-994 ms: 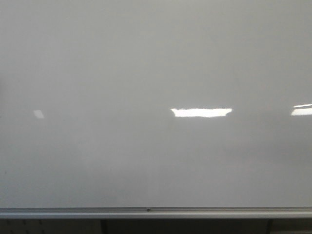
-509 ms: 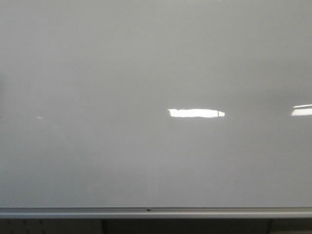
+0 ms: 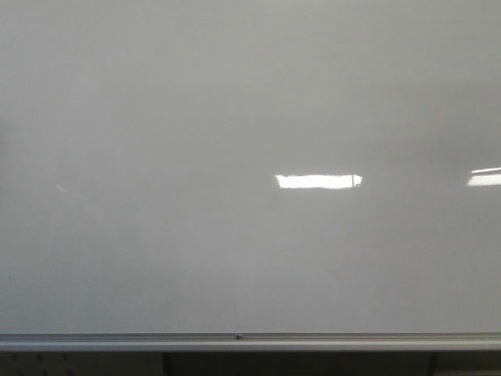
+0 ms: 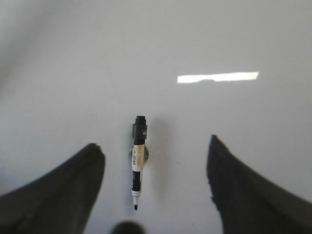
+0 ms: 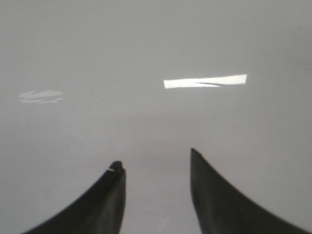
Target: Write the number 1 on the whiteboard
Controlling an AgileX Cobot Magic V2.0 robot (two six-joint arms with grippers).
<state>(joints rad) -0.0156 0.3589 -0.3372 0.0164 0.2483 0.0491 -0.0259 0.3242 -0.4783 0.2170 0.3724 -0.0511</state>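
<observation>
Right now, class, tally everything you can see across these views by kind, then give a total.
Glossy pale grey-white whiteboard: 1
Black-and-white marker pen: 1
Open dark robot claws, left claw and right claw: 2
Written strokes: 0
Total: 4

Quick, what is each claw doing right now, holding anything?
Left claw: open, empty; a marker sits between its fingers, untouched.
Right claw: open, empty.

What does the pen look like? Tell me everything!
The pen is a whiteboard marker, seen only in the left wrist view. Its body is white with black ends and an orange label, and it looks like plastic. A black cap sits on one end; the other end narrows to a small dark tip. It rests against the pale board, between the open left gripper's dark fingers, which are not touching it.
</observation>
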